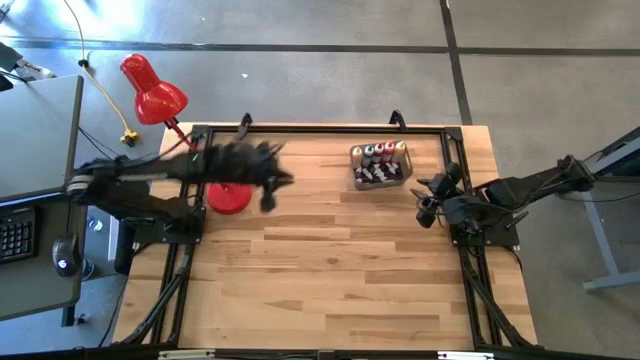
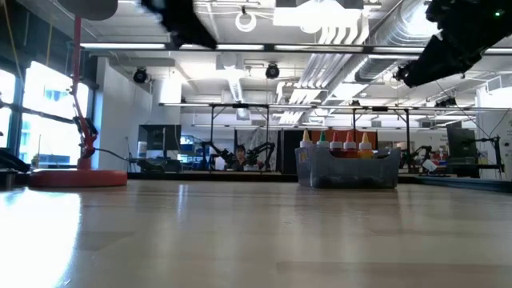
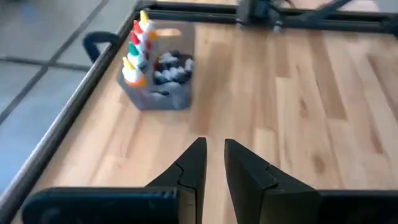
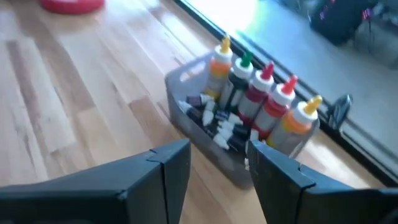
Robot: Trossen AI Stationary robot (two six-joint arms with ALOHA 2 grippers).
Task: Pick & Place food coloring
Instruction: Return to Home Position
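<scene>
Now at the closing step: return to home. Find the bottles (image 4: pixel 258 93) packed inside the grey tub (image 2: pixel 348 172) at 1 o'clock on the table (image 1: pixel 330 280); no loose ones visible on the wood. Next, by judgement: draw both claws back to rest, keeping clear of the tub rim and of the red lamp (image 1: pixel 155 95) at 10 o'clock. Left claw (image 3: pixel 214 146), at 11 o'clock: parted by a narrow slit, empty, touching nothing. Right claw (image 4: pixel 217 149), at 2 o'clock just beside the tub: partly open, empty, touching nothing.
</scene>
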